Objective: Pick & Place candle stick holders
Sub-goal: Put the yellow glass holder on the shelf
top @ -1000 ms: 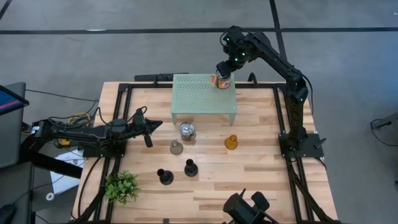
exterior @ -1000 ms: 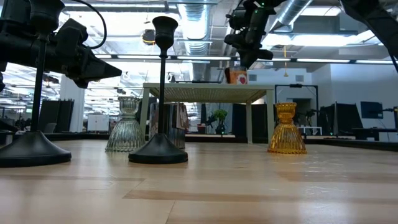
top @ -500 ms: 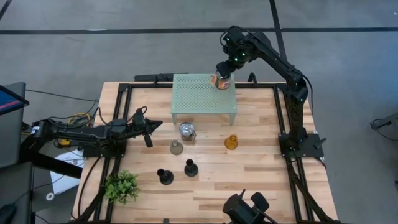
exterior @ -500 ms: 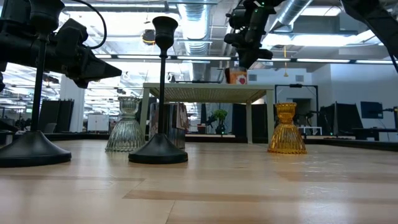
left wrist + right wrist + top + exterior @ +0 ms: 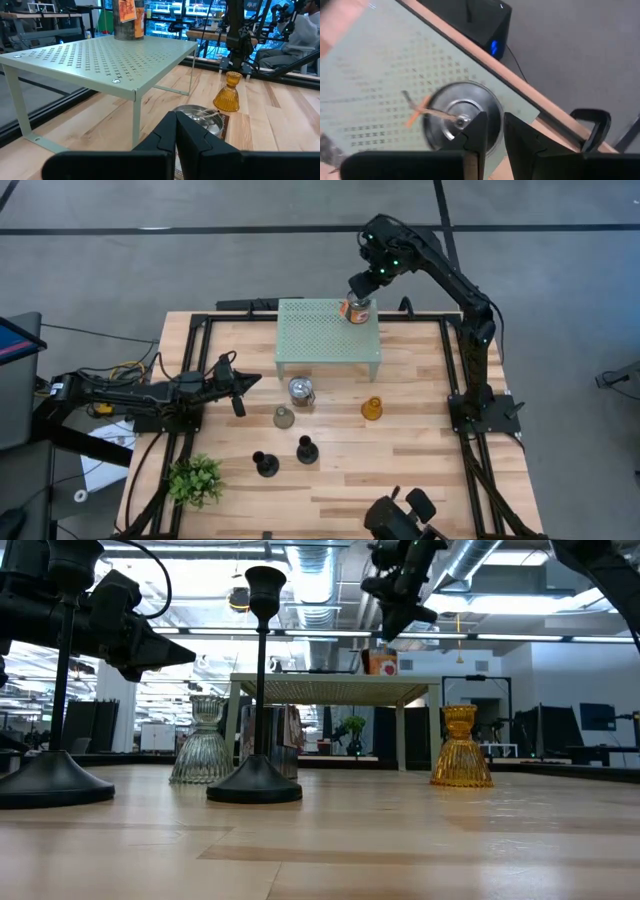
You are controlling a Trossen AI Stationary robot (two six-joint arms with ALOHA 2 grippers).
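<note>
One jar holder (image 5: 357, 309) sits on the rack (image 5: 320, 340), right gripper (image 5: 364, 284) slightly parted above it; five still on table (image 5: 420, 450), left gripper (image 5: 238, 388) pressed together.

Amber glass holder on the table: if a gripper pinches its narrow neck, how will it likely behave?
The amber glass holder looks like ribbed glass, so probably slippery and breakable under a hard squeeze. Its flared base is wider than its cup, so it likely resists tipping. It stands alone on the table, so a slip should hit nothing.

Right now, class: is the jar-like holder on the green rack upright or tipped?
Upright. The jar-like holder stands on the rack top near its corner; the left wrist view shows its sides vertical.
</note>
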